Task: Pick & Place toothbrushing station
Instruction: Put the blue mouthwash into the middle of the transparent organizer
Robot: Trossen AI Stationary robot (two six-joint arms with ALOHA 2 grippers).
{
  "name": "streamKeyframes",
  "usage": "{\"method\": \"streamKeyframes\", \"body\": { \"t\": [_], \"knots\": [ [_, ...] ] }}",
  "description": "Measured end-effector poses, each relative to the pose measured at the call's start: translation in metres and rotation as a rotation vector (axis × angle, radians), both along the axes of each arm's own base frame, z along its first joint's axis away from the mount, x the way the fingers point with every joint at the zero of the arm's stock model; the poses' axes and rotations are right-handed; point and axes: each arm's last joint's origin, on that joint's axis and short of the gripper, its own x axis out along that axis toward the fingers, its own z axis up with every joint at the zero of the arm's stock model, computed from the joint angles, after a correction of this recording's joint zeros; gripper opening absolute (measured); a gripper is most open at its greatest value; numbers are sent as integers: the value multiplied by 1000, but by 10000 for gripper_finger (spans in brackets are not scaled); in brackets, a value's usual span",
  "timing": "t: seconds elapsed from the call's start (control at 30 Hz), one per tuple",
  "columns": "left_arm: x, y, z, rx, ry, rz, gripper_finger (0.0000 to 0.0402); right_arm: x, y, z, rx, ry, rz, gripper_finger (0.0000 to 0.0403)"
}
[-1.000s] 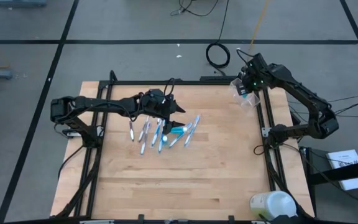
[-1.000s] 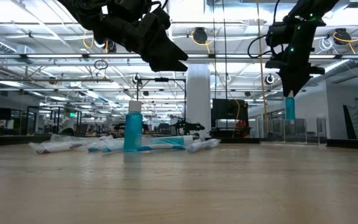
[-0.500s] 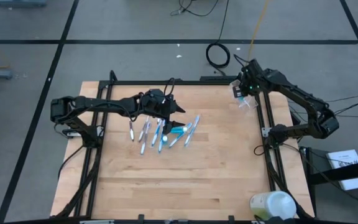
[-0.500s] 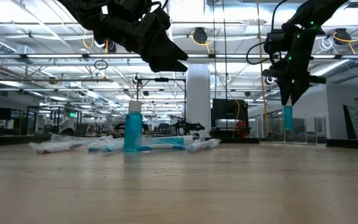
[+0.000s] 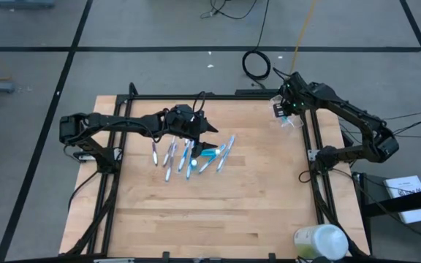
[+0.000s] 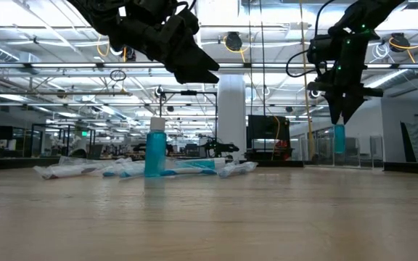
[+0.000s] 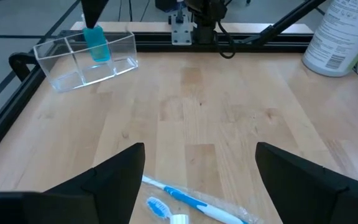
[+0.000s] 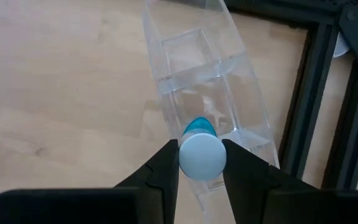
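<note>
One tube (image 8: 202,155) end-on, clear organizer (image 7: 84,59) compartments

A robotics laboratory or industrial test hall. The low view, across its background, shows an open-plan space with exposed ceiling trusses (image 6: 216,67), strip lighting, a white column (image 6: 231,116) at centre, and what may be workstations at far left. The high view shows a wooden table (image 5: 247,208) on grey floor marked with black tape lines (image 5: 196,49), cables (image 5: 255,64) lying loose at upper centre.

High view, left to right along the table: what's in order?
Left gripper over the toothbrushes → white-capped teal tube → right gripper holding a tube over the clear organizer → round container, near corner.
</note>
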Motion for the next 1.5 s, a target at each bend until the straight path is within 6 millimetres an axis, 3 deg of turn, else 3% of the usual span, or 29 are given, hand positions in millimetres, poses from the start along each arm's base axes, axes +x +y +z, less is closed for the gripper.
{"method": "streamKeyframes", "body": {
  "t": [0.5,0.93,1.5],
  "knots": [
    [1,0,1,20,-18,-6,310,2,2,-7,75,21,0,96],
    [1,0,1,20,-18,-6,310,4,-1,-46,59,-12,7,96],
    [1,0,1,18,-17,-6,310,6,-3,-47,38,-29,11,107]
  ]
}}
